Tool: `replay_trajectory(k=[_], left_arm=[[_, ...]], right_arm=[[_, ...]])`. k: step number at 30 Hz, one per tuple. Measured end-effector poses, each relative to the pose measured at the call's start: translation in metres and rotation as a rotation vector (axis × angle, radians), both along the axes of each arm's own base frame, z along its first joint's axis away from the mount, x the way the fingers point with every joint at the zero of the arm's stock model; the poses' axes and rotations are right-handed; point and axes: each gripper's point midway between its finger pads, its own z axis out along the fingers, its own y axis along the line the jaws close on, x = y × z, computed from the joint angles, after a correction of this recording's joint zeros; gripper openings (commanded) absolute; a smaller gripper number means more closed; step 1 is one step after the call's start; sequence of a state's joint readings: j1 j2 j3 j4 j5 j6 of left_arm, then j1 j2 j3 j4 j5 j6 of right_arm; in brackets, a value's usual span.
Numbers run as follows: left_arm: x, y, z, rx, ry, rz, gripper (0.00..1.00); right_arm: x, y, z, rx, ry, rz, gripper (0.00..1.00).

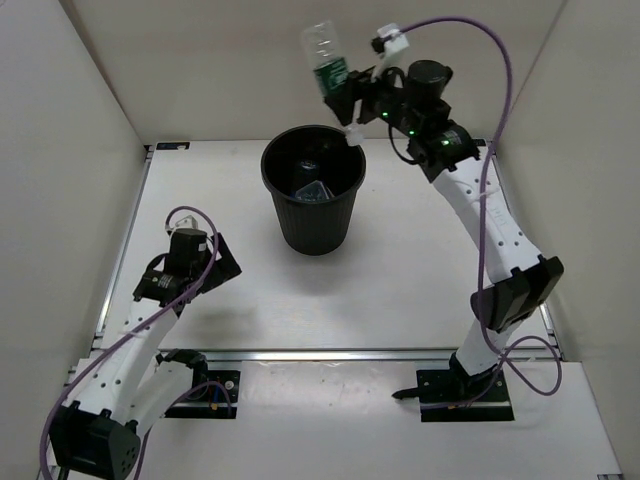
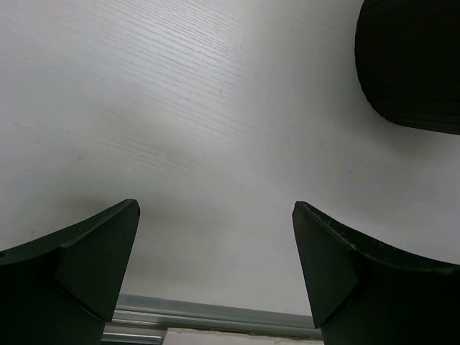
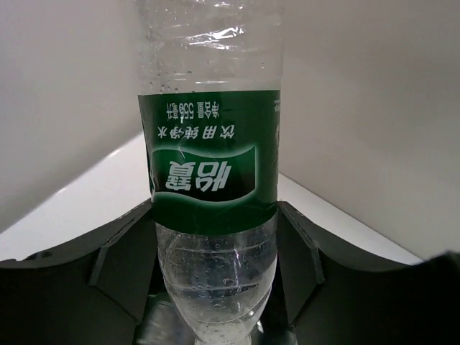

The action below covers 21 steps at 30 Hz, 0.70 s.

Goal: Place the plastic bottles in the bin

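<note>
Pinches the clear bottle with dark green label [image 1: 325,55] [image 3: 208,180] in the right gripper [image 1: 345,95] [image 3: 215,266], tilted above the far rim of the bin [image 1: 270,175] (other bottles [image 1: 312,188] inside), with the left gripper [image 1: 215,265] [image 2: 215,251] spread wide, low over the table [image 1: 400,280].

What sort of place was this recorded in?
Probably a lab robot cell, not a home: a white table boxed in by plain white walls, a left arm and right arm bolted at its near edge, with a bin and bottle as props.
</note>
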State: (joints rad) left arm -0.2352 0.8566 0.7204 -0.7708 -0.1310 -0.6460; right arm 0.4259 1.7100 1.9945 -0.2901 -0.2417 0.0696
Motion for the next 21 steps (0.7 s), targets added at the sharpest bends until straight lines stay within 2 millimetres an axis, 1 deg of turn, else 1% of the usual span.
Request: replay_trajectory(k=[1,2,3,4,5,6,7,8,9,10,11,13,15,17,18,20,21], left_arm=[[-0.001,0.001,0.002,0.005,-0.009,0.002,0.99],[-0.002,0.001,0.003,0.007,-0.014,0.003,0.99],[-0.003,0.002,0.004,0.011,-0.017,0.006,0.99],[-0.003,0.004,0.006,0.015,-0.020,0.012,0.99],[-0.003,0.006,0.007,0.019,-0.022,0.020,0.99],[-0.004,0.008,0.009,0.023,-0.024,0.026,0.99],[-0.004,0.009,0.010,0.027,-0.027,0.029,0.99],[-0.004,0.010,0.011,0.030,-0.029,0.031,0.99],[-0.004,0.010,0.011,0.031,-0.027,0.029,0.99],[-0.004,0.010,0.011,0.035,-0.022,0.025,0.99],[-0.004,0.009,0.012,0.039,-0.018,0.020,0.99],[-0.001,0.009,0.013,0.049,-0.009,0.015,0.98],[0.002,0.008,0.014,0.056,-0.001,0.012,0.99],[0.005,0.009,0.017,0.062,0.000,0.011,0.98],[0.007,0.010,0.019,0.066,0.000,0.012,0.99],[0.013,0.013,0.024,0.087,0.000,0.014,0.99],[0.016,0.014,0.026,0.098,0.000,0.014,0.99]], right_arm=[[-0.007,0.020,0.005,0.008,-0.016,0.056,0.25],[-0.012,0.037,0.003,0.009,-0.017,0.103,0.33],[-0.015,0.050,-0.005,0.003,-0.003,0.138,0.36],[-0.015,0.059,-0.016,-0.008,0.021,0.158,0.43],[-0.012,0.066,-0.030,-0.021,0.049,0.170,0.51],[-0.009,0.070,-0.045,-0.034,0.079,0.174,0.55],[-0.007,0.072,-0.063,-0.047,0.116,0.176,0.74],[-0.007,0.072,-0.078,-0.055,0.154,0.176,0.99],[-0.007,0.072,-0.095,-0.063,0.195,0.176,0.99],[-0.008,0.071,-0.107,-0.070,0.223,0.180,0.99],[-0.008,0.069,-0.115,-0.075,0.245,0.182,0.99],[-0.007,0.064,-0.121,-0.076,0.265,0.176,0.99],[-0.008,0.055,-0.116,-0.068,0.265,0.158,1.00],[-0.012,0.040,-0.102,-0.045,0.263,0.123,0.99],[-0.015,0.029,-0.094,-0.026,0.269,0.102,0.99],[-0.025,-0.004,-0.080,0.023,0.284,0.058,0.99],[-0.030,-0.030,-0.076,0.054,0.301,0.016,0.99]])
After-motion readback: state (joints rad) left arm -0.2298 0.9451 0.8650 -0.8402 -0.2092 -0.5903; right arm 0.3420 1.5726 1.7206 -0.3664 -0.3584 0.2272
